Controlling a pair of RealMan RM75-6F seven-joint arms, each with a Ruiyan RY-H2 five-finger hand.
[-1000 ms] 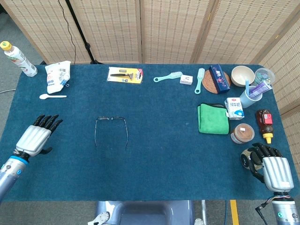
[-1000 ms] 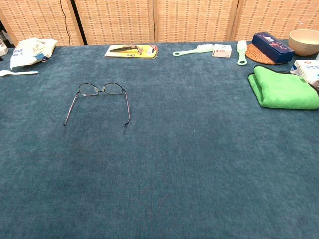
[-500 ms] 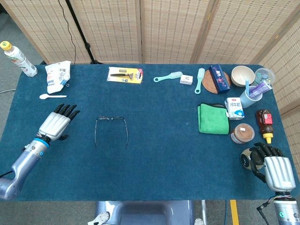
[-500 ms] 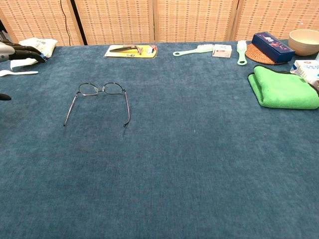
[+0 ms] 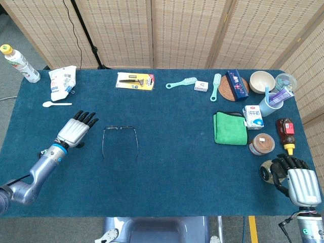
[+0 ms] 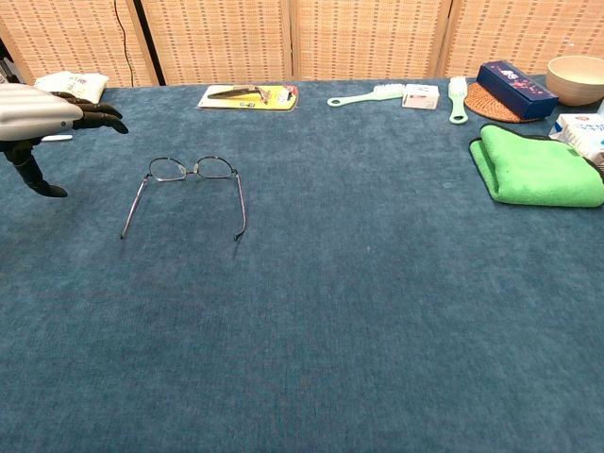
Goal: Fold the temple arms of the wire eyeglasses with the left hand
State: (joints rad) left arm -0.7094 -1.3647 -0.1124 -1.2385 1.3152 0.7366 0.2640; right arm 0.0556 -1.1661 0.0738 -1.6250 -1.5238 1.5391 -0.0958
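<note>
The wire eyeglasses lie on the blue table cloth left of centre, lenses toward the far side and both temple arms unfolded, pointing toward me. My left hand hovers just left of the glasses, fingers stretched out and apart, holding nothing and not touching them. My right hand hovers at the near right corner with its fingers curled in, empty; the chest view does not show it.
A white spoon, a packet and a bottle sit at the far left. A razor pack, brushes and boxes line the far edge. A green cloth, milk carton, jars and bowl crowd the right.
My left hand has travelled right and away from the near-left edge toward the glasses, entering the chest view. The glasses and the right hand have stayed put.
</note>
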